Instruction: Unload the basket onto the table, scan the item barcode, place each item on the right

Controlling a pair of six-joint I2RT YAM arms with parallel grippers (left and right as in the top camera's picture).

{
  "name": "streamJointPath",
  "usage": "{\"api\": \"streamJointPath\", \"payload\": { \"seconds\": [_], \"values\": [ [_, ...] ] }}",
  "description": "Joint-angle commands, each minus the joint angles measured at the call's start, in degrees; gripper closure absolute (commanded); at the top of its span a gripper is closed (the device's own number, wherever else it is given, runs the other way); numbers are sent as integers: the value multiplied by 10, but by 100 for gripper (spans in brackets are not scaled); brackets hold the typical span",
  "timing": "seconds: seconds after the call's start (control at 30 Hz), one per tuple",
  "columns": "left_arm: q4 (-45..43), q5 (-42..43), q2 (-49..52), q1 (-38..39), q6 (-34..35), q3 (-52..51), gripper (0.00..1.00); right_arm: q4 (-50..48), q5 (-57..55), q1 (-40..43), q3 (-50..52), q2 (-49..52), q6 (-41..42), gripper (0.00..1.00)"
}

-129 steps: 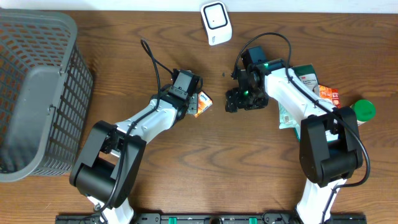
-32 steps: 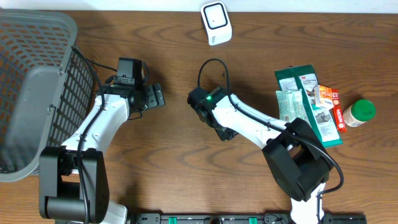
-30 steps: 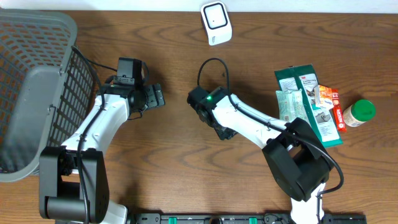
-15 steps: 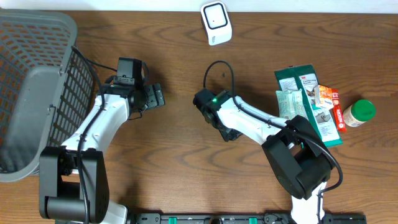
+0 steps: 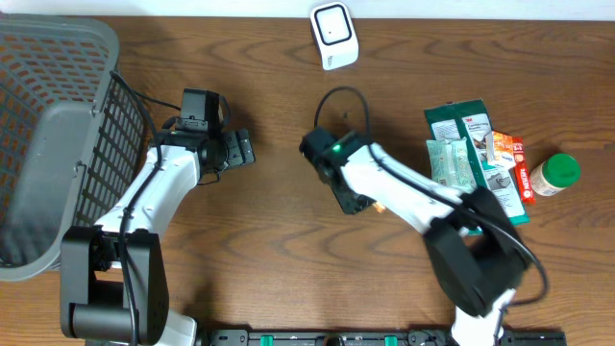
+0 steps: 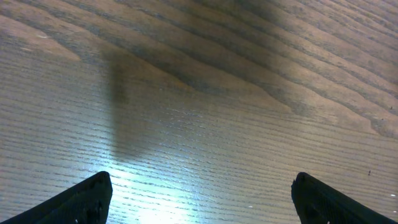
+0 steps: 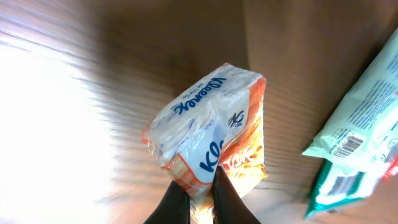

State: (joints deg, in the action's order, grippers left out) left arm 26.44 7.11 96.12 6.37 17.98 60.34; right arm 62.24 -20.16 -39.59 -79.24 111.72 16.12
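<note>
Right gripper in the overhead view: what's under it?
Only an orange corner of the Kleenex tissue pack peeks out beside the right gripper; the rest is covered. The wrist view shows it pinched.

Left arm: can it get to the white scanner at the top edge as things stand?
Probably yes. The left gripper is open and empty, bare table lies between it and the white scanner, and the right gripper, shut on the tissue pack, sits off that line.
</note>
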Motion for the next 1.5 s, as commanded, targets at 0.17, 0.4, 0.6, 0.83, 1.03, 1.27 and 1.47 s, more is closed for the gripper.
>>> {"api": "streamJointPath", "payload": {
  "seconds": [0.17, 0.4, 0.6, 0.83, 1.03, 1.27, 1.47],
  "values": [
    [1, -5, 1, -2, -3, -4, 7, -35, 316, 83, -7, -73, 21, 99],
    [1, -5, 1, -2, -3, -4, 7, -107, 414, 171, 65, -71, 9, 99],
    [1, -5, 1, -2, -3, -4, 7, -211, 522, 213, 140, -71, 5, 99],
    [1, -5, 1, -2, -3, -4, 7, -208, 535, 255, 156, -71, -6, 92],
    [1, -5, 1, -2, -3, -4, 7, -200, 534, 266, 156, -71, -28, 76],
    [1, -5, 1, -2, -3, -4, 7, -192, 515, 266, 156, -71, -43, 66],
    [1, -5, 1, -2, -3, -4, 7, -192, 500, 267, 155, -71, -44, 42]
  ]
}}
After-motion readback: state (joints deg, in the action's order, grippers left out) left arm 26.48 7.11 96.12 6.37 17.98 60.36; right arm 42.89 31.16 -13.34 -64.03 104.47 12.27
